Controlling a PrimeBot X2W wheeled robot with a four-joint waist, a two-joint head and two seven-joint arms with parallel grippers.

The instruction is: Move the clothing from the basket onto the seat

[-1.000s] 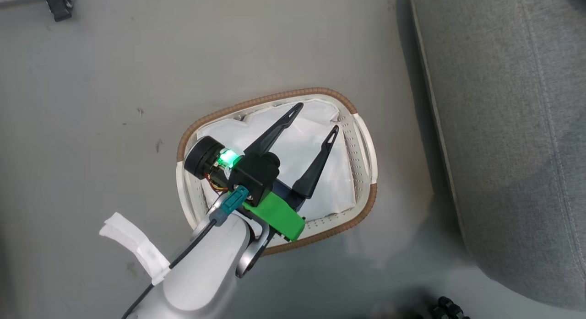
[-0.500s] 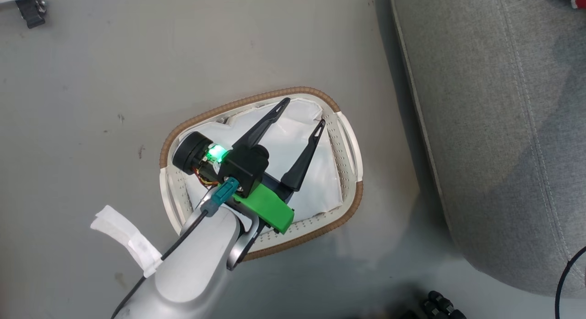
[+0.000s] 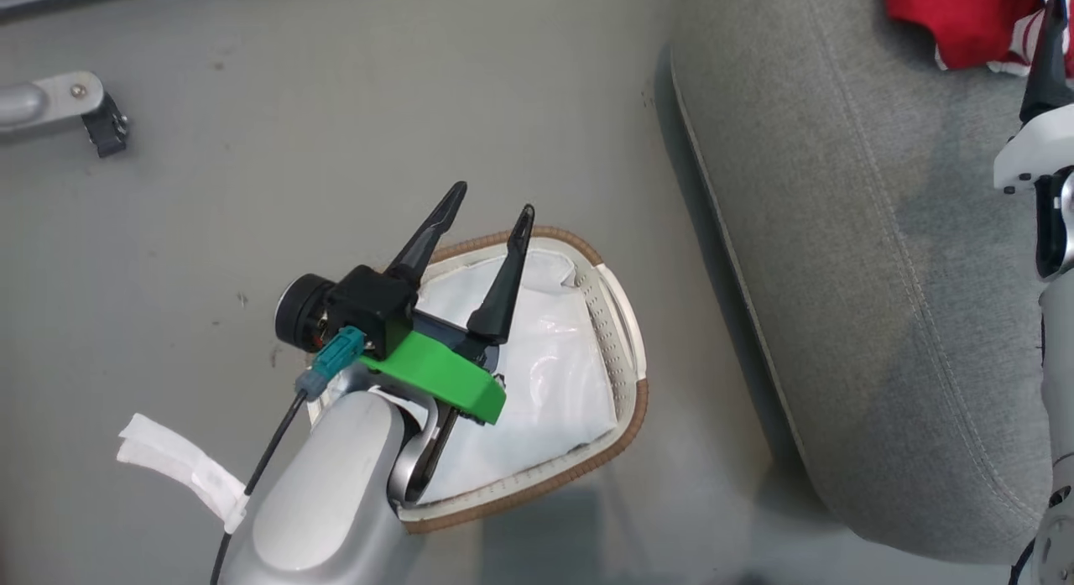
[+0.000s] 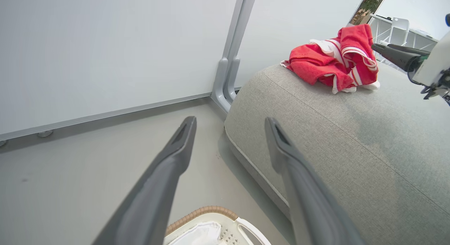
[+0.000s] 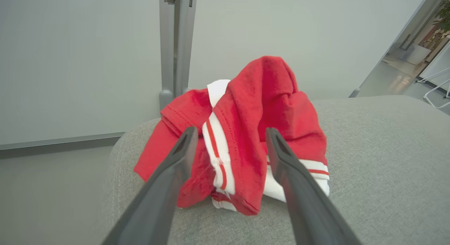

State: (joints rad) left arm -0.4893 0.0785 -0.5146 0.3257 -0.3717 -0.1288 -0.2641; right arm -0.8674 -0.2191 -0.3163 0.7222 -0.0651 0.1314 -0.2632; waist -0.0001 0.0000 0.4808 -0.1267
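Note:
The clothing (image 5: pixel 260 115), red garments with white striped trim, lies heaped on the grey seat (image 5: pixel 386 150). My right gripper (image 5: pixel 231 132) is open, its fingers spread on either side of the heap's near face and holding nothing. The head view has the clothing (image 3: pixel 965 14) at the top right, with one dark right finger (image 3: pixel 1045 73) beside it. My left gripper (image 3: pixel 492 201) hangs open and empty above the basket (image 3: pixel 625 333), fingertips over its far rim. Inside the basket lies a white liner (image 3: pixel 554 367). In the left wrist view the clothing (image 4: pixel 330 62) sits on the seat (image 4: pixel 351 139).
The basket stands on the grey floor (image 3: pixel 252 148) just left of the seat's rounded edge. A metal leg with a black foot (image 3: pixel 101 132) is at the far left. A white wall panel and its grey post (image 4: pixel 228 65) rise behind the seat.
The head camera has swung, bringing the clothing and right arm into view at the top right. My left gripper's fingertips have shifted from over the liner to over the basket's far rim.

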